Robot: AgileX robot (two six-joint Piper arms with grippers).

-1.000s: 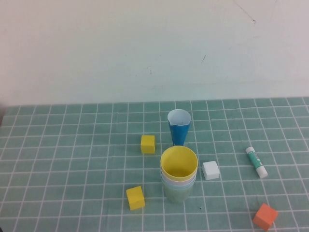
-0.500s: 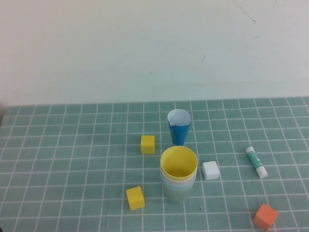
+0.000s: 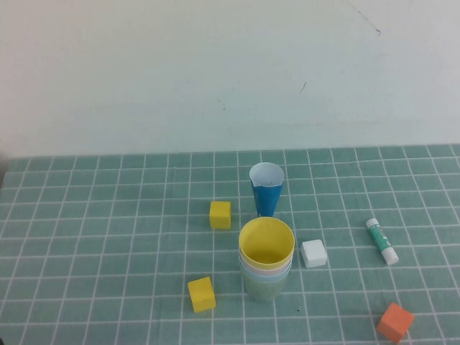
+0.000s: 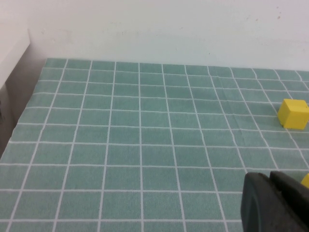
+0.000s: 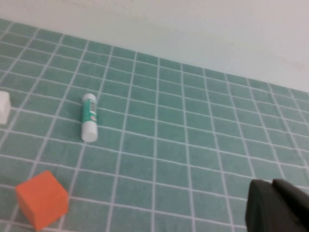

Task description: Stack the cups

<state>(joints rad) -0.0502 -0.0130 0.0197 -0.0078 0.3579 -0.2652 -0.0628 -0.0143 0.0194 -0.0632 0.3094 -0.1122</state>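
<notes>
The cups stand nested in one stack (image 3: 266, 262) at the front middle of the green grid mat in the high view. The yellow cup (image 3: 266, 243) is on top, pale pink and light blue rims show under it, and the sage green cup (image 3: 263, 289) is at the bottom. Neither arm shows in the high view. My left gripper (image 4: 269, 176) is shut and empty, well above the mat at the left. My right gripper (image 5: 273, 183) is shut and empty, well above the mat at the right.
A narrow dark-blue cone cup (image 3: 267, 190) stands just behind the stack. Two yellow cubes (image 3: 220, 214) (image 3: 202, 294) lie to its left and a white cube (image 3: 314, 253) to its right. A glue stick (image 3: 382, 241) and an orange cube (image 3: 395, 322) lie at the right.
</notes>
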